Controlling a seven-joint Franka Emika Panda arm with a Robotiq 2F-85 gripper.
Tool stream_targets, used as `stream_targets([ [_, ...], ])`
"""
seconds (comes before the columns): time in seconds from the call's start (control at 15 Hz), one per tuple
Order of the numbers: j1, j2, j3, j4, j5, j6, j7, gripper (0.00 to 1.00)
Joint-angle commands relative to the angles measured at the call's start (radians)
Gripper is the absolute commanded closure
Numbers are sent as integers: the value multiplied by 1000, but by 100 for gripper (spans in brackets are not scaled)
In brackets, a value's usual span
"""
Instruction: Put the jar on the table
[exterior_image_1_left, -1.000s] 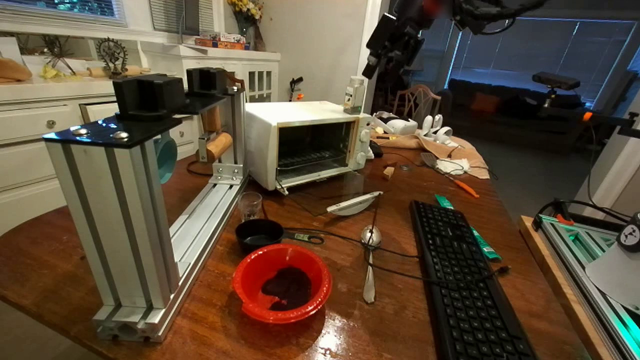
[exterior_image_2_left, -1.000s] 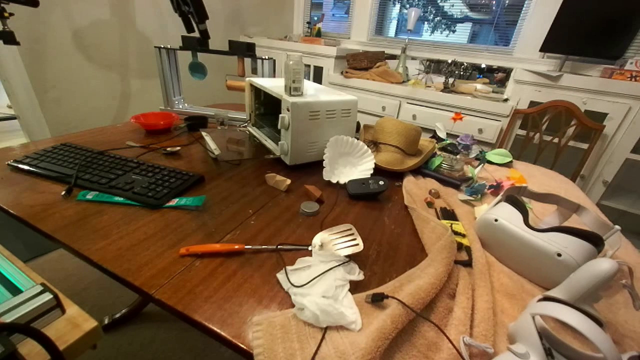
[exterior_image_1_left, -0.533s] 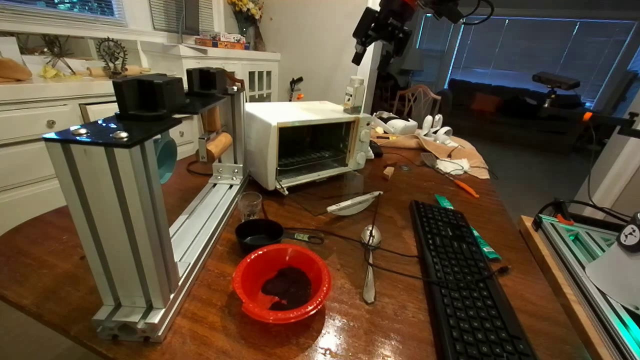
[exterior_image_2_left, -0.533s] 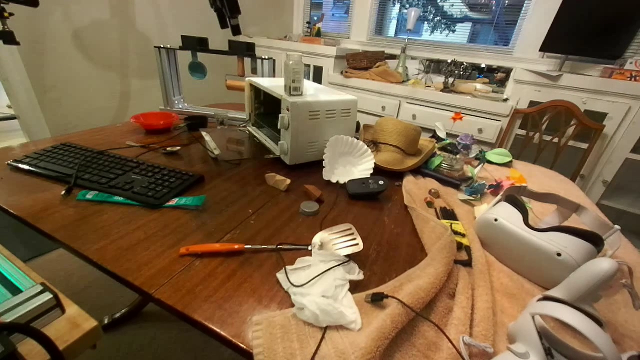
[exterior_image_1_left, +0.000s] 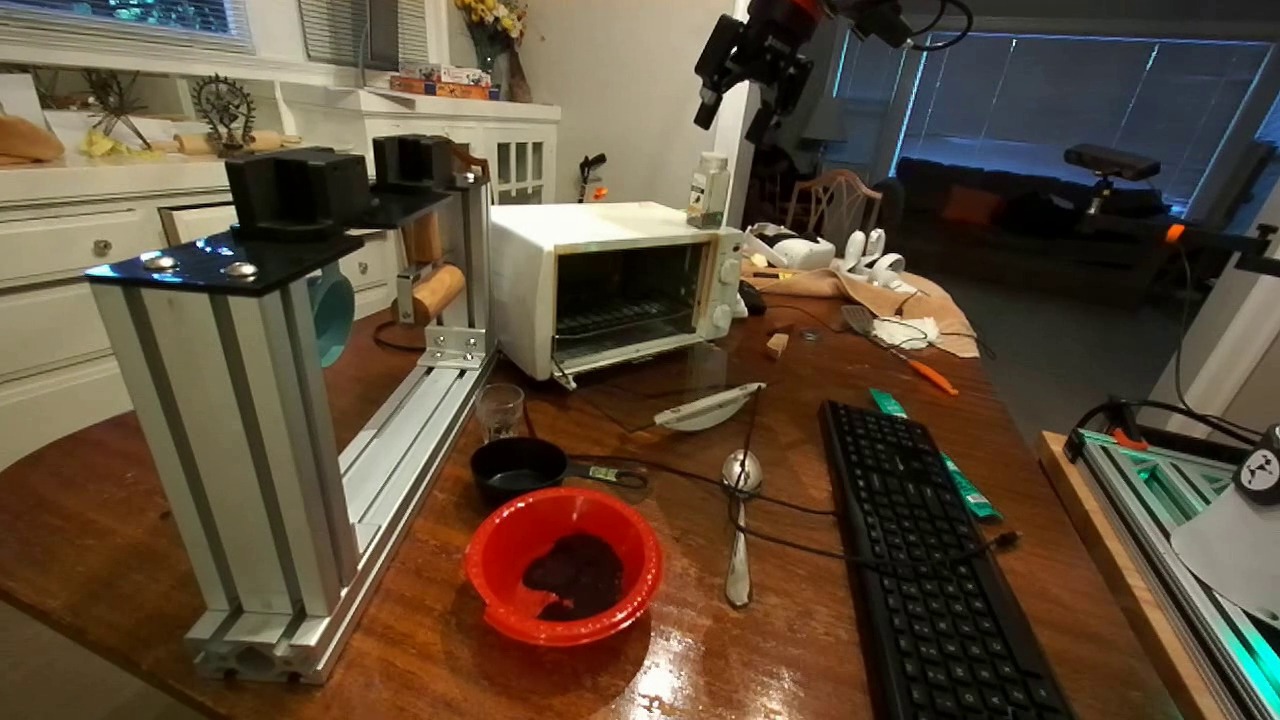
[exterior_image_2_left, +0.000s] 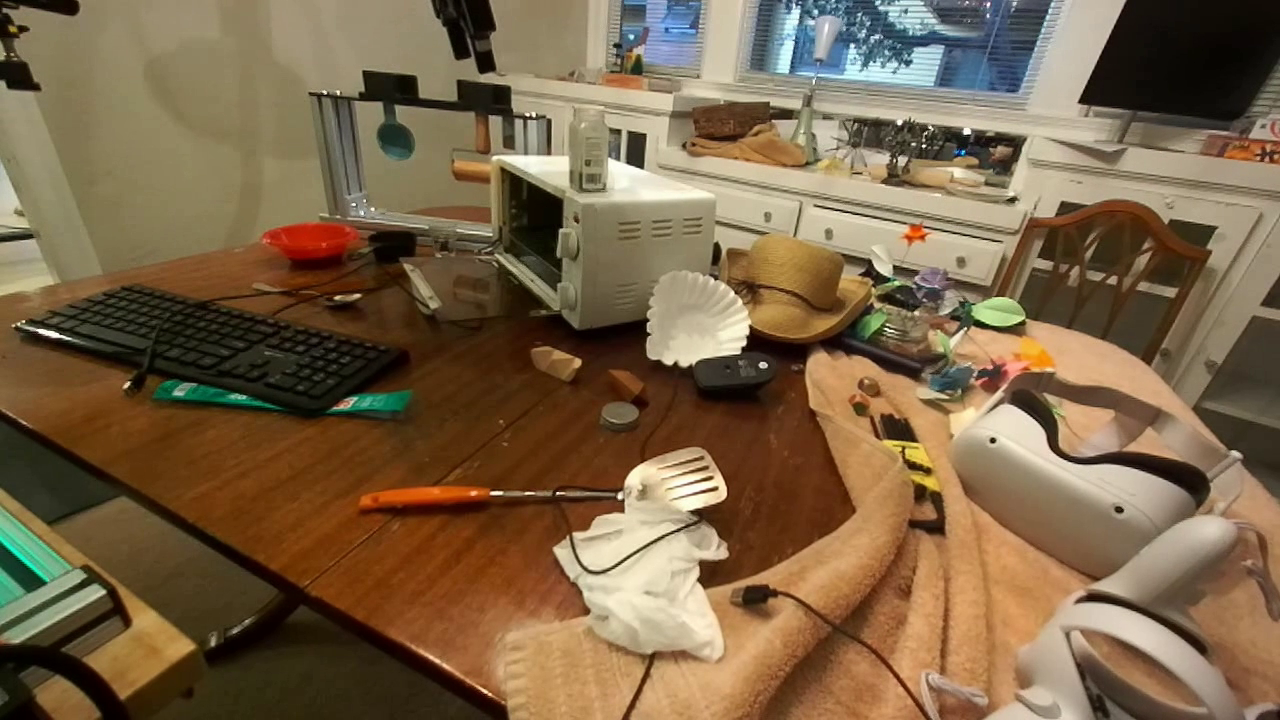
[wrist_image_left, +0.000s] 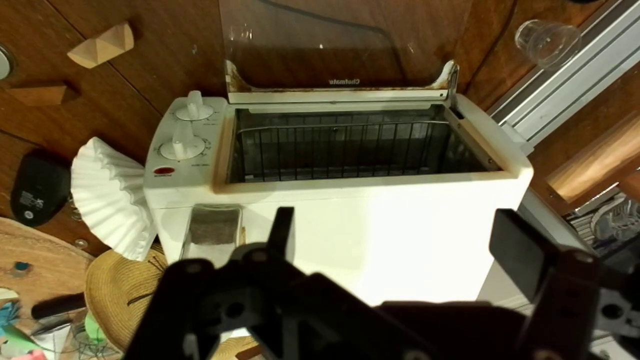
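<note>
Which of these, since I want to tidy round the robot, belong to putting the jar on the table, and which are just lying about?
Belong to the job:
jar, standing on the toaster oven
table
gripper, open above the oven

Just lying about:
keyboard
red bowl
orange-handled spatula
straw hat
white headset

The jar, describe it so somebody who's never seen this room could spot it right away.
On the big reddish-brown table stands a boxy white toaster oven. Look on top, at the front corner above the knobs: the see-through jar stands upright there. It carries a label and stands up on the oven, while the drinking glass is down on the table.
</note>
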Motion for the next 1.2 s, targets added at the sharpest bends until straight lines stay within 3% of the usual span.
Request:
stream_targets([
  [0.0, -1, 89, -25, 109, 8, -26, 49, 0],
  [0.6, -33, 294, -115, 424, 15, -267, 47, 0],
  [1.13, -76, 406, -141, 581, 50, -432, -2, 0],
])
